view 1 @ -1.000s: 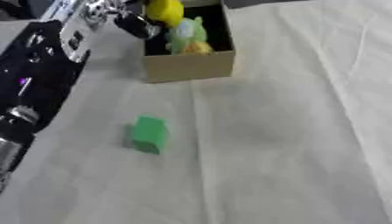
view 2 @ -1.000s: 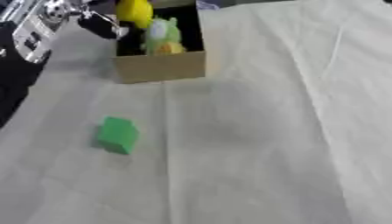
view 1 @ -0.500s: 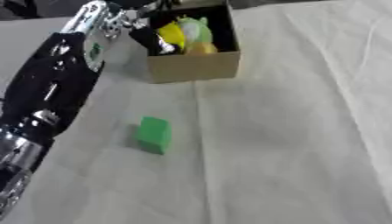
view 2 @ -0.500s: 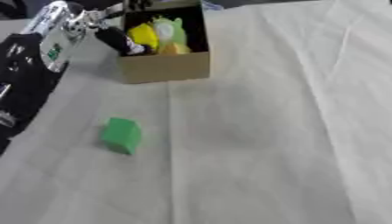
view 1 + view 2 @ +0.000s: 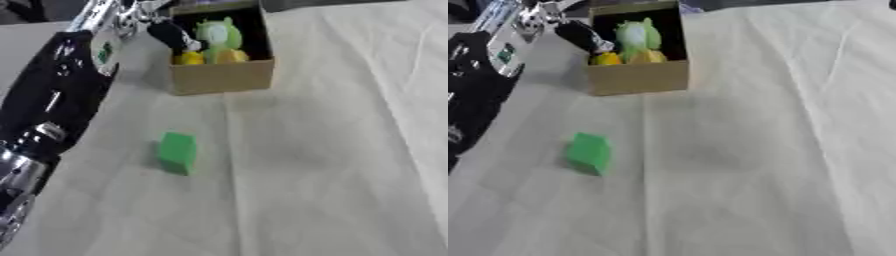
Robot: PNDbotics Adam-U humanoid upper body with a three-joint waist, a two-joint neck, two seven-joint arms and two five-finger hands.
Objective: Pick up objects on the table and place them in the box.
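Left eye view: one table covered in a creased off-white cloth [image 5: 332, 150] fills nearly all of the scene, tilted slightly askew.

One robot arm, the left, black with silver joints [image 5: 52, 100], runs up the left side from the lower corner to the top. Its left hand [image 5: 171, 35] is at the upper left edge of the box, dark fingers reaching over the left wall into the opening. Blur hides how far the fingers are spread; cannot tell whether they hold anything. Right hand not seen in either view.

One small open cardboard box, brown outside and dark inside [image 5: 223, 77], stands at the far end of the table, left of centre. Contents, counted: one pale green soft toy [image 5: 217, 35], upright against the back; yellow rounded shapes [image 5: 210, 56] low at the front, two lobes visible, but whether one thing or two cannot be told.

One bright green block [image 5: 177, 152], roughly cube-shaped, sits alone on the cloth, near the arm, well apart from the box and nearer the camera. Nothing touches it.
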